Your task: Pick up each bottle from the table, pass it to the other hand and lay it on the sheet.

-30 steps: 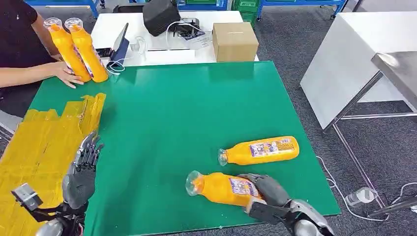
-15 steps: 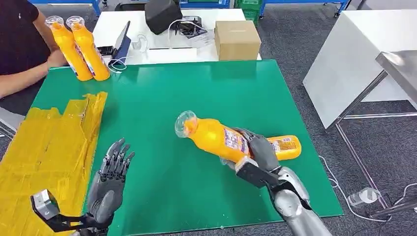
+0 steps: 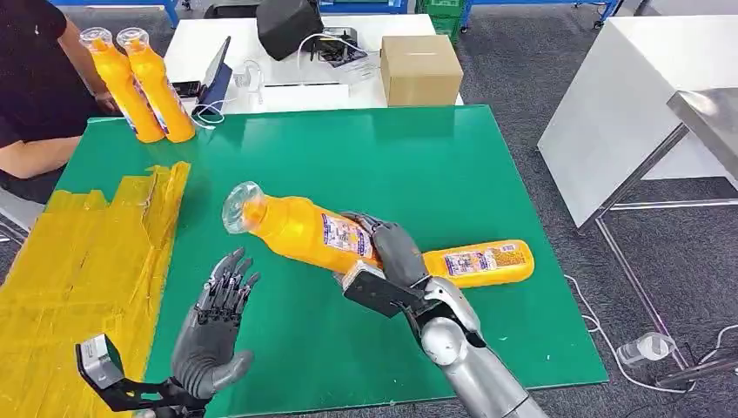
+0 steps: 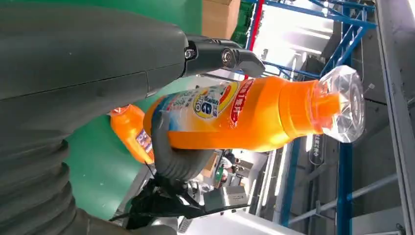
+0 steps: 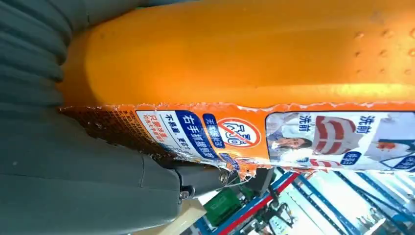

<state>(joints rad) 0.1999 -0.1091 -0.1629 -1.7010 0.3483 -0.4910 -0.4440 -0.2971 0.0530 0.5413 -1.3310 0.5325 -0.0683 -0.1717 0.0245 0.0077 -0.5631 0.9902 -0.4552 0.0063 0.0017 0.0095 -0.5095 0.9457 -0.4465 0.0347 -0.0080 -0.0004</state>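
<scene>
My right hand grips an orange bottle by its lower body and holds it in the air over the green table, clear cap pointing toward my left side. The same bottle appears close up in both wrist views. My left hand is raised below and left of the cap, palm up, fingers spread, holding nothing. A second orange bottle lies on its side on the green mat behind my right hand. The yellow sheet covers the table's left side.
Two more orange bottles stand upright at the far left corner, next to a seated person. Behind the mat a white table holds a cardboard box, a black bag and cables. A white table stands to the right.
My right hand has carried the bottle up and leftward toward my left hand. My left hand has risen and turned palm up. The person's hand has drawn back from the standing bottles.
</scene>
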